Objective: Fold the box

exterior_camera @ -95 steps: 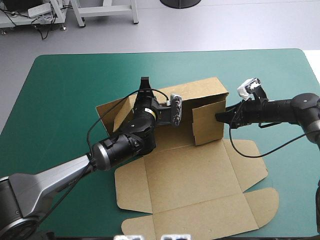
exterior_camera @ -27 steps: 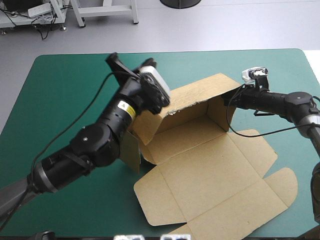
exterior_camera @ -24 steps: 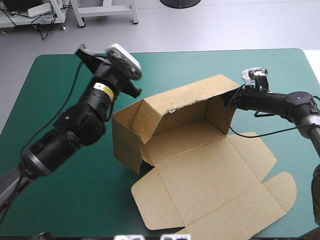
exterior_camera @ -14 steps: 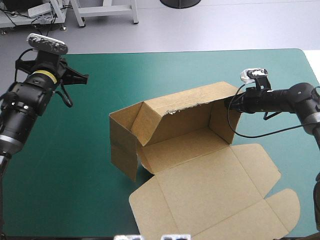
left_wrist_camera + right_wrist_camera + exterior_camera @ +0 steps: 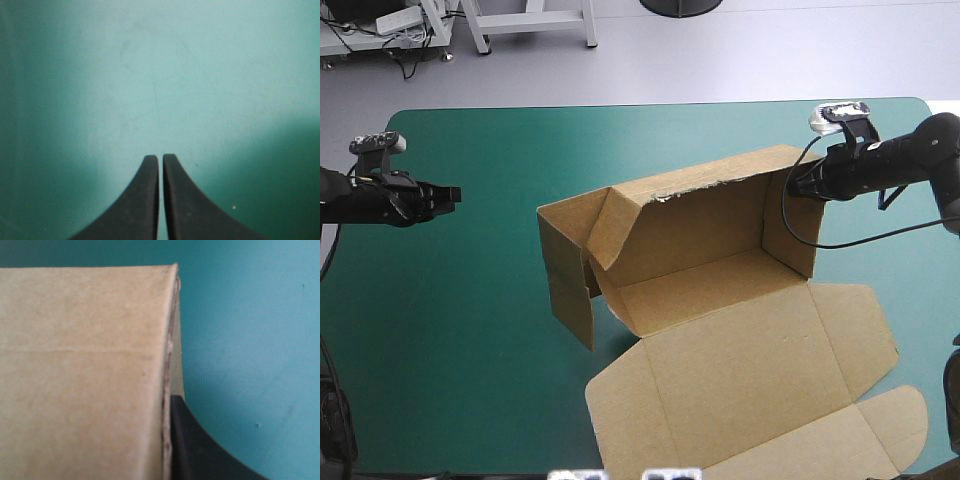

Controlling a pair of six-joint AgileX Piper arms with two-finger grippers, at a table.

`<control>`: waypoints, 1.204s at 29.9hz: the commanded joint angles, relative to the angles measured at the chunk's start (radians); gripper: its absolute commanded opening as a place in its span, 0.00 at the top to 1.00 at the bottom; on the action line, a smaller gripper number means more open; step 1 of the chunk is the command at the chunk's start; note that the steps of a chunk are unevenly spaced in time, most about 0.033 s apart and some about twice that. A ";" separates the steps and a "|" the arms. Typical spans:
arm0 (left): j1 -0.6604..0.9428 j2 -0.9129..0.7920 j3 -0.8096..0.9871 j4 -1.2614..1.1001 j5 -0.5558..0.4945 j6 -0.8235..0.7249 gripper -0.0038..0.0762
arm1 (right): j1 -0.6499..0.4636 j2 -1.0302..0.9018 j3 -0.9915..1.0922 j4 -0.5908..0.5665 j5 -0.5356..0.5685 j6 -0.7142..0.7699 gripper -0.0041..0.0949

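The left gripper [image 5: 448,195] hovers well left of the brown box [image 5: 720,330], its black fingers pressed together on nothing. The box stands in the middle of the teal-green cover [image 5: 470,330], walls raised, lid flat. The right gripper [image 5: 798,186] pinches its far right corner.

Bare teal-green cover [image 5: 450,310] left of the box [image 5: 700,235]; its raised walls mid-table

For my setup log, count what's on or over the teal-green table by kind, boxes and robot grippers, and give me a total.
Brown box: 1
Grippers: 2, the left gripper and the right gripper
Total: 3
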 commanded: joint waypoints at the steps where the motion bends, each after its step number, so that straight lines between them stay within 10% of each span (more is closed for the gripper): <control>1: 0.048 -0.016 -0.035 -0.090 0.075 0.019 0.94 | -0.001 0.020 -0.052 0.036 0.046 0.028 0.95; 19: 0.066 -0.014 -0.035 -0.087 0.200 0.052 0.94 | 0.229 0.379 -0.283 -0.153 -0.109 0.080 0.94; 27: 0.066 -0.014 -0.035 -0.087 0.190 0.054 0.94 | 0.236 0.380 -0.338 -0.171 -0.141 0.070 0.59; 36: 0.066 -0.014 -0.035 -0.087 0.190 0.060 0.94 | 0.236 0.378 -0.439 -0.192 -0.061 0.071 0.57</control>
